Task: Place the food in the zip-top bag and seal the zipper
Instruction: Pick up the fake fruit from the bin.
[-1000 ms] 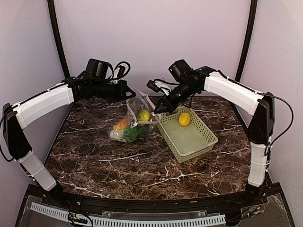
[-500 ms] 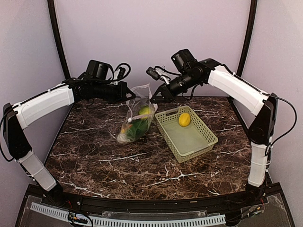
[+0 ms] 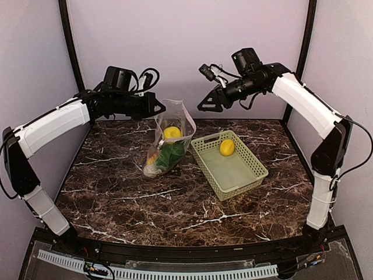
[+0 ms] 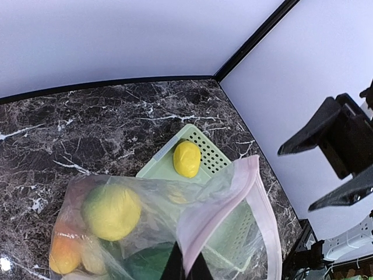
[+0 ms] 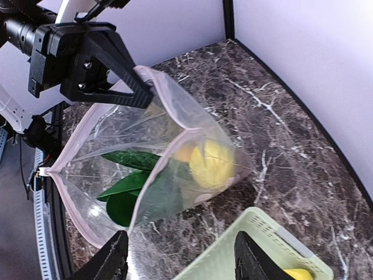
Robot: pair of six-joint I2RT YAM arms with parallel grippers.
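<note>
The zip-top bag point(image 3: 169, 142) hangs from my left gripper point(image 3: 158, 109), its bottom resting on the table. That gripper point(image 4: 186, 273) is shut on the pink zipper point(image 4: 258, 201) at one corner of the mouth. Inside the bag I see a yellow piece point(image 4: 111, 211), an orange piece point(image 4: 64, 255) and green leaves point(image 5: 125, 192). My right gripper point(image 3: 203, 105) is open and empty, up in the air to the right of the bag's mouth. From its wrist view the right gripper point(image 5: 182, 265) looks down on the bag point(image 5: 175, 146), whose mouth gapes. A lemon point(image 3: 227, 147) lies in the basket.
The light green lattice basket point(image 3: 239, 175) stands right of the bag on the dark marble table point(image 3: 145, 204). Walls close the back and both sides, with black posts in the corners.
My right gripper has opened, let go of the bag's mouth and moved up and to the right. The bag now hangs from the left gripper alone, more upright.
</note>
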